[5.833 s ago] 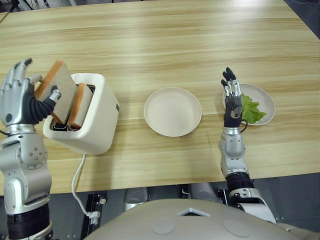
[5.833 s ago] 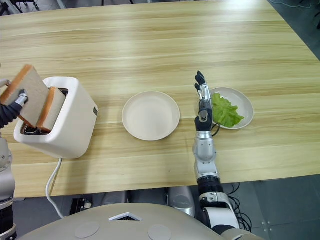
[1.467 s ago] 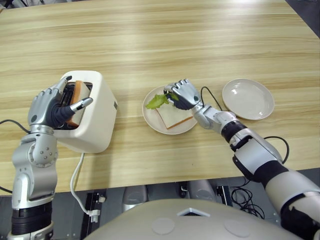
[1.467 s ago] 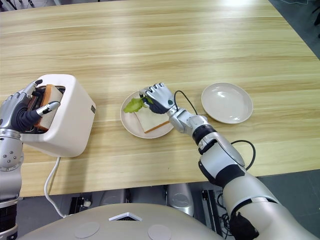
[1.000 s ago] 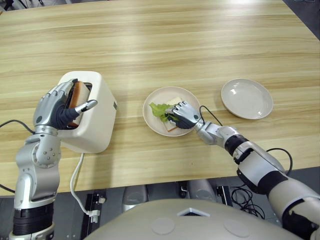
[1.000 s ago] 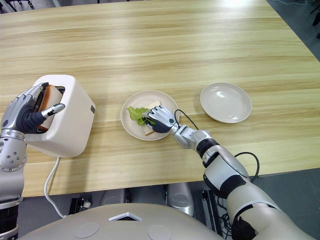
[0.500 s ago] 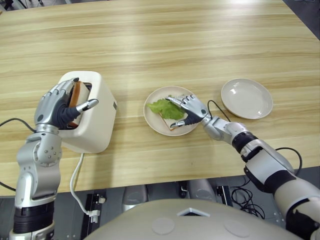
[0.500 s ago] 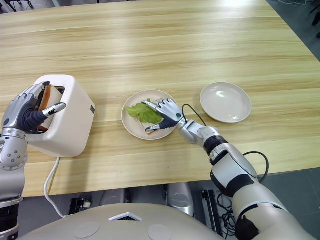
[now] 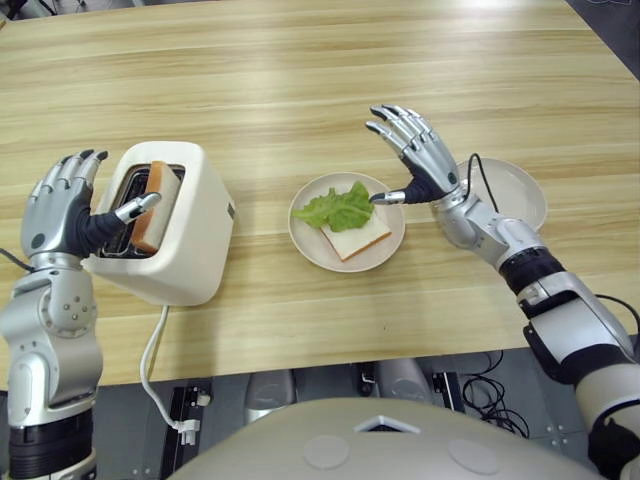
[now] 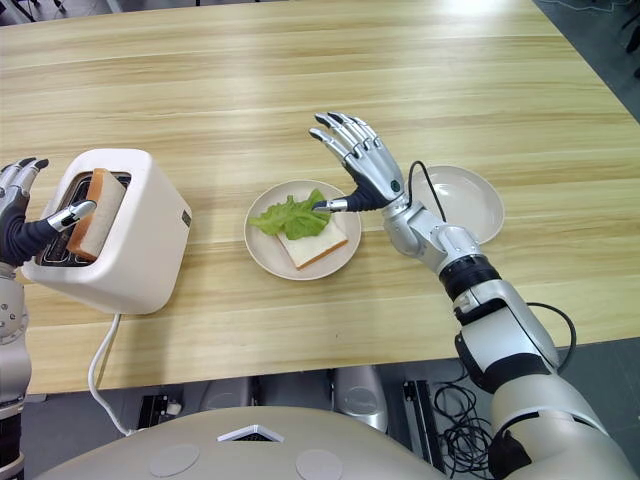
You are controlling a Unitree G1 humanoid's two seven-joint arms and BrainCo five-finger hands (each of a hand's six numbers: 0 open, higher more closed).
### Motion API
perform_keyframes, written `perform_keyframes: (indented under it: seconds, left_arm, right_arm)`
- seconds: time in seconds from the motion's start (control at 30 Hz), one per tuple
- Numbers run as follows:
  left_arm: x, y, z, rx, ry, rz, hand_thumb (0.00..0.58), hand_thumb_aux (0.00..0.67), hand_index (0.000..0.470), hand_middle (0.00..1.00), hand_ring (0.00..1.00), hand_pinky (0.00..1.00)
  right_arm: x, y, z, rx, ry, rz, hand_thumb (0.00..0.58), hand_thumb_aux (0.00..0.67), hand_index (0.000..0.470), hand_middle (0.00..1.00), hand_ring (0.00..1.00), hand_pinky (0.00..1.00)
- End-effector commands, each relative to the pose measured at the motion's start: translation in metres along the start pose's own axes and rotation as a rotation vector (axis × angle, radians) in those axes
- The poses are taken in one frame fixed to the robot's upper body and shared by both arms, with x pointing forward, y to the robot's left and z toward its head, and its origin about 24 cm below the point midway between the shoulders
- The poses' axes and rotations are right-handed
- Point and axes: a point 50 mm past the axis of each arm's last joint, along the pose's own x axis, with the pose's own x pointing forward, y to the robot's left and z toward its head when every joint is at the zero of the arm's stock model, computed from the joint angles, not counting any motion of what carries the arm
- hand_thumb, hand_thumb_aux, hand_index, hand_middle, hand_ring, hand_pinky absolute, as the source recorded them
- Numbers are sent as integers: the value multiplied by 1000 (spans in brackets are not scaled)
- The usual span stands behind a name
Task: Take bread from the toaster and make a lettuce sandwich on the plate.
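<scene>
My right hand (image 9: 422, 162) hangs spread and empty between the plate (image 9: 305, 240) and a side dish (image 9: 525, 200). On the plate, lettuce (image 9: 335, 208) overlaps 1 bread slice (image 9: 358, 238). My left hand (image 9: 58, 208), fingers apart, sits beside the toaster (image 9: 190, 255), where 1 upright slice (image 9: 155, 198) stands in a slot. The toaster's side mark (image 9: 232, 212) is too small to read.

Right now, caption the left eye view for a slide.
Lettuce on bread on the plate, right hand open beside it; one slice in the toaster.

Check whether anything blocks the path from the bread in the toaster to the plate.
Nothing visible does: bare table lies between the toaster holding the bread and the plate. The right hand hangs open by the plate's right edge.
</scene>
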Motion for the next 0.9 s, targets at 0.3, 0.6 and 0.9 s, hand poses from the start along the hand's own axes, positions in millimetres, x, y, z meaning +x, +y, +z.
perform_keyframes:
  seconds: [0.3,0.6,0.9]
  left_arm:
    - [-7,3,1,19,-15,-51,0,0,0,0,0,0]
    - [-10,-6,1,-2,-29,-162,485,399,274,0,0,0]
    - [-8,-17,6,3,-62,-244,580,670,460,0,0,0]
  right_arm:
    - [-8,-11,-6,6,73,-58,0,0,0,0,0,0]
    - [-16,-13,-10,2,117,-82,0,0,0,0,0,0]
    - [-17,-12,-11,8,133,-100,0,0,0,0,0,0]
